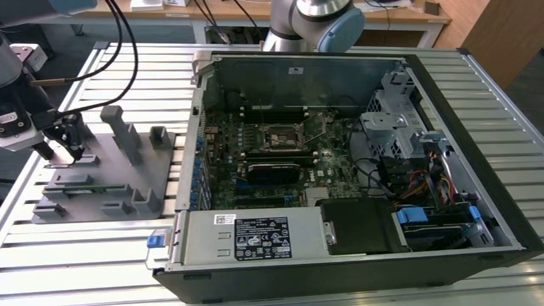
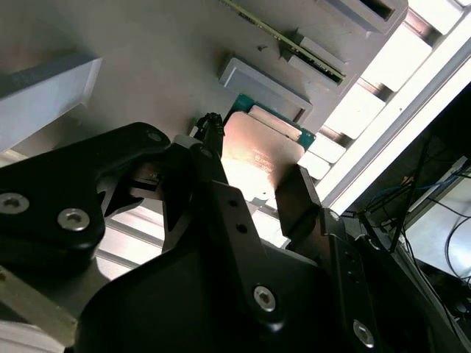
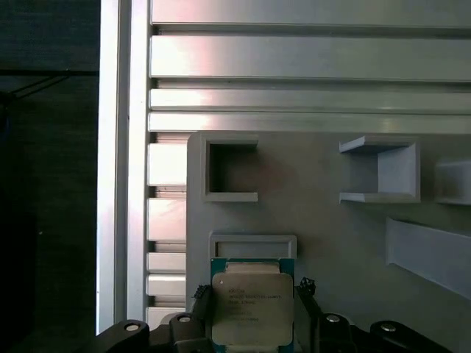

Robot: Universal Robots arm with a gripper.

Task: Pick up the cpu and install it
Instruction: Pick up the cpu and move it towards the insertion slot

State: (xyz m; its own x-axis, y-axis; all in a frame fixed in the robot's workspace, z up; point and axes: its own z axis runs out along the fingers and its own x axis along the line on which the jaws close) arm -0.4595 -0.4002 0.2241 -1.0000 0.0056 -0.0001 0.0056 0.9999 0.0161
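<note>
Silver cpu [image 3: 252, 312] sits between my gripper's [image 3: 252, 288] fingers [image 2: 294, 198], over the grey tray [image 1: 98, 172]; they look clamped on its edges, I think; can't tell if it's lifted yet.

Tall grey posts [image 1: 126, 134] on the fixture plate [image 1: 102, 175] stand just beside the tool [image 1: 60, 153]; the computer case [image 1: 501, 166] lies open-topped.

White labels sit on the power supply [image 1: 204, 245] and the case wall [image 1: 255, 69]; faint print marks the cpu [image 3: 252, 309]. None is legible.
</note>
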